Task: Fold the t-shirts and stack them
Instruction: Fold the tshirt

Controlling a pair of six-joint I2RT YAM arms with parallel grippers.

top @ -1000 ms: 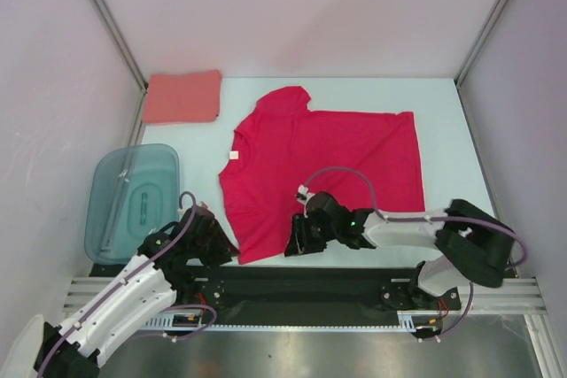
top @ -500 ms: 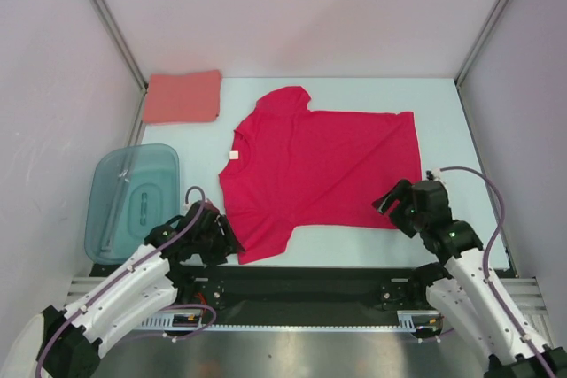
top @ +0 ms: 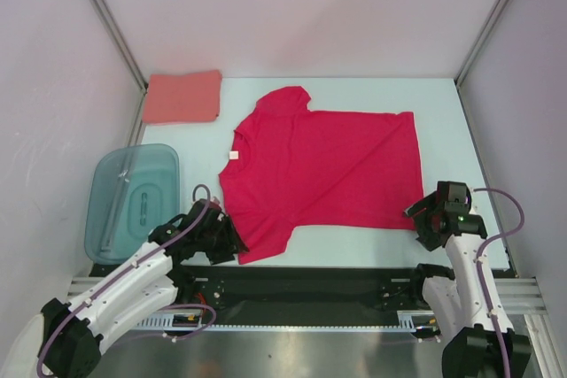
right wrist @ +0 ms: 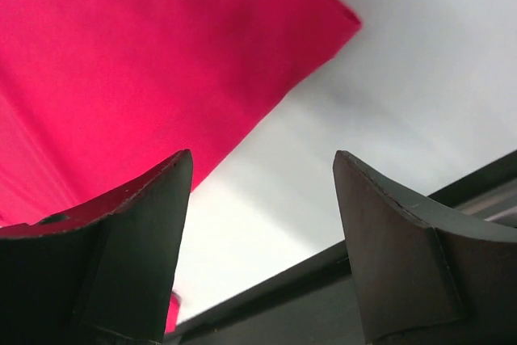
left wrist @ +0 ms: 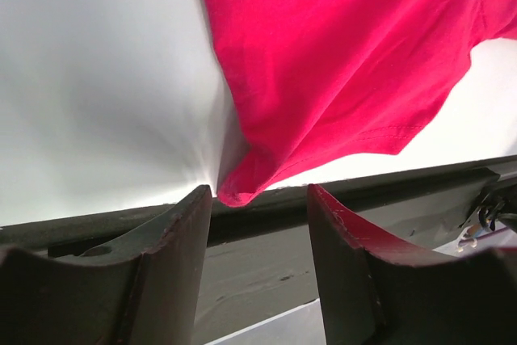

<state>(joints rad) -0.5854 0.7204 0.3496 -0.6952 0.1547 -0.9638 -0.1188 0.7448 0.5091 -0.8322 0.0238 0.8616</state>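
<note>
- Pale surface (top: 461,130) is carrying everything, with white walls closing it in.
- Nearest, the left pincer (left wrist: 258,191) is hovering with jaws apart and gripping nothing. The near sleeve tip of the crimson t-shirt (top: 319,174) is lying just beyond its fingertips.
- Off that shirt's near hem corner, the right pincer (right wrist: 262,163) is gaping wide and empty.
- Lying flat, the crimson t-shirt is running left to right, collar pointing left.
- Beyond its collar, the salmon t-shirt (top: 182,96) is sitting folded.
</note>
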